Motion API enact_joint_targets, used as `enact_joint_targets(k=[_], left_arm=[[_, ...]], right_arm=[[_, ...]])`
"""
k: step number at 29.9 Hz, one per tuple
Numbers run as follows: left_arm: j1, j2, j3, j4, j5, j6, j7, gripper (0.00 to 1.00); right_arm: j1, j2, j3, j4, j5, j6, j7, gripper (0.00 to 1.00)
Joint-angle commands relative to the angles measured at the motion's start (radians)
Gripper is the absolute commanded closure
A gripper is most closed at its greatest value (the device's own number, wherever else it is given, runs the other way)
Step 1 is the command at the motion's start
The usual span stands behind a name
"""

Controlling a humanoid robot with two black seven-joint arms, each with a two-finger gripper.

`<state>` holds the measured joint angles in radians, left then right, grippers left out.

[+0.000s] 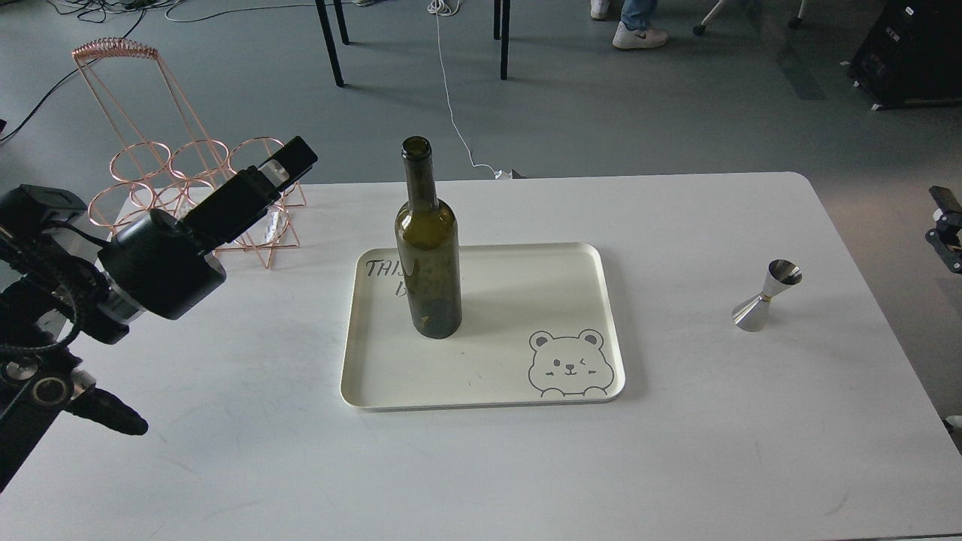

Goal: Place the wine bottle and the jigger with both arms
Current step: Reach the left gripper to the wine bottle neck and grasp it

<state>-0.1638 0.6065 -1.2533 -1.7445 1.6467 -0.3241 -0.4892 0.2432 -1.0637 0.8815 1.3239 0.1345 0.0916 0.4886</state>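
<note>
The wine bottle (428,255) is dark olive-green and stands upright on the left half of a cream tray (571,270). The jigger (766,295) is small and silver and stands slightly tilted on the white table, right of the tray. My left gripper (289,161) hangs above the table's far left, well left of the bottle and touching nothing. It holds nothing and is seen side-on, so its fingers overlap. Only a dark part of my right arm (945,229) shows at the right edge, and its fingers cannot be made out.
A copper wire bottle rack (188,173) stands at the table's (481,466) far left corner, just behind my left gripper. The tray has a bear drawing at its front right. Chair legs, cables and a person's feet are on the floor beyond the table.
</note>
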Motion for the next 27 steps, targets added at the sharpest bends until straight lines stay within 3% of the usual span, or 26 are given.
enact_joint_targets(k=[1, 4, 9, 21, 27], left_arm=[[-0.146, 0.050, 0.115, 0.009, 0.276, -0.001, 0.001, 0.02], [-0.227, 0.053, 0.173, 0.052, 0.390, -0.003, 0.001, 0.02], [-0.240, 0.036, 0.190, 0.115, 0.504, -0.003, 0.001, 0.02], [-0.367, -0.079, 0.255, 0.267, 0.527, 0.005, 0.001, 0.02], [-0.384, -0.102, 0.272, 0.278, 0.527, 0.008, 0.001, 0.02]], right_arm=[[0.016, 0.024, -0.004, -0.023, 0.013, 0.013, 0.000, 0.02], [0.018, 0.025, -0.003, -0.023, 0.013, 0.014, 0.000, 0.02], [0.014, 0.025, -0.007, -0.025, 0.013, 0.016, 0.000, 0.02], [0.013, 0.025, -0.004, -0.025, 0.013, 0.016, 0.000, 0.02], [0.013, 0.027, -0.004, -0.025, 0.013, 0.014, 0.000, 0.02]])
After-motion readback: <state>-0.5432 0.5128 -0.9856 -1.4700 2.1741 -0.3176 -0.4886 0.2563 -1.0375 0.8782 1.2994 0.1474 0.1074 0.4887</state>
